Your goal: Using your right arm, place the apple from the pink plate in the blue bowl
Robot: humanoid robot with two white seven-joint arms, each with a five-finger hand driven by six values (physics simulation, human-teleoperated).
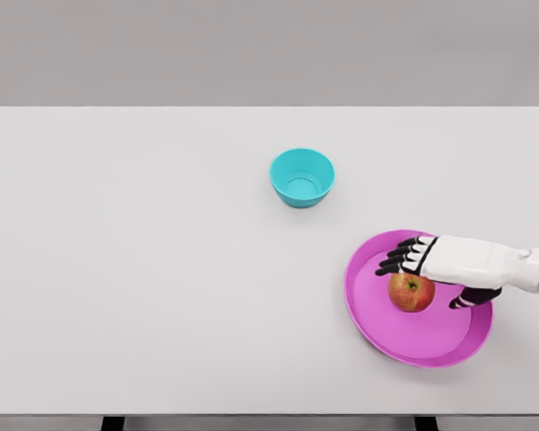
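A red and yellow apple (pixel 410 293) lies on the pink plate (pixel 413 339) at the right front of the table. My right hand (pixel 427 278) comes in from the right edge and hovers right over the apple, its dark fingers (pixel 397 259) spread past the apple's far side and the thumb (pixel 472 297) on the near right side. The fingers look relaxed and not closed round the fruit. The blue bowl (pixel 302 177) stands empty near the table's middle, up and to the left of the plate.
The white table (pixel 144 269) stretches wide to the left; its front edge runs along the bottom of the view.
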